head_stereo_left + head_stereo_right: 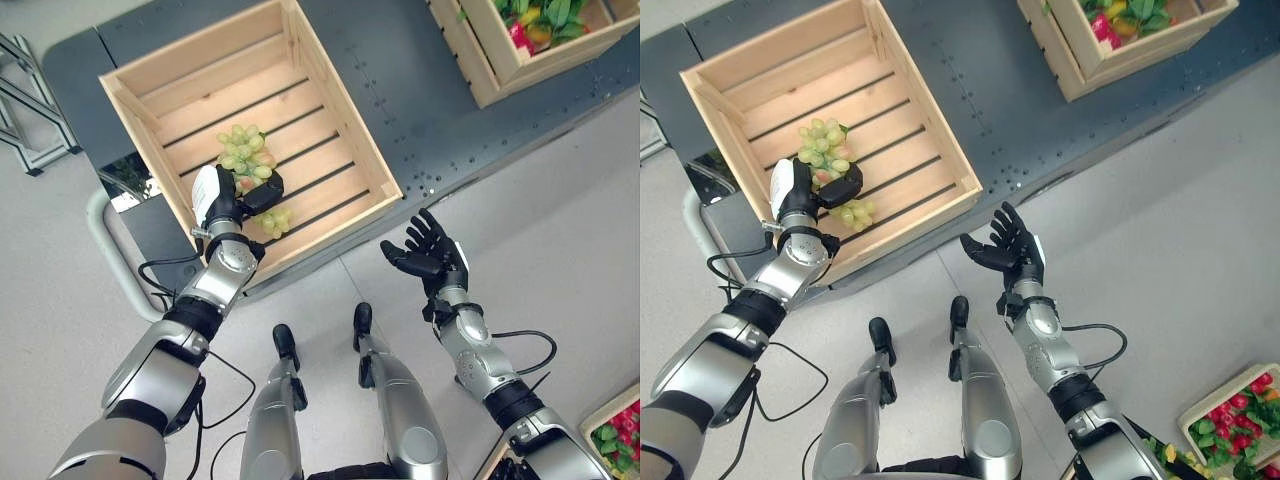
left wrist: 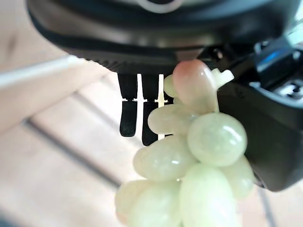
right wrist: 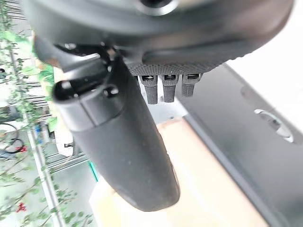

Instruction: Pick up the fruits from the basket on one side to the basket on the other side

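The grapes [image 1: 247, 160], held loosely by the left hand's [image 1: 222, 198] curled fingers [image 2: 128, 111] over the crate [image 1: 345, 120], could be dropped or shed if jolted.

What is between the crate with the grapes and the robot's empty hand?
Only bare grey floor and the table edge lie between the wooden crate and the right hand, in the left eye view.

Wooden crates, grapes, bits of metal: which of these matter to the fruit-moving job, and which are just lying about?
Job:
green grapes held by left robot hand
slatted wooden crate
fruit-filled crate
open right robot hand

Lying about:
metal frame
strawberry box
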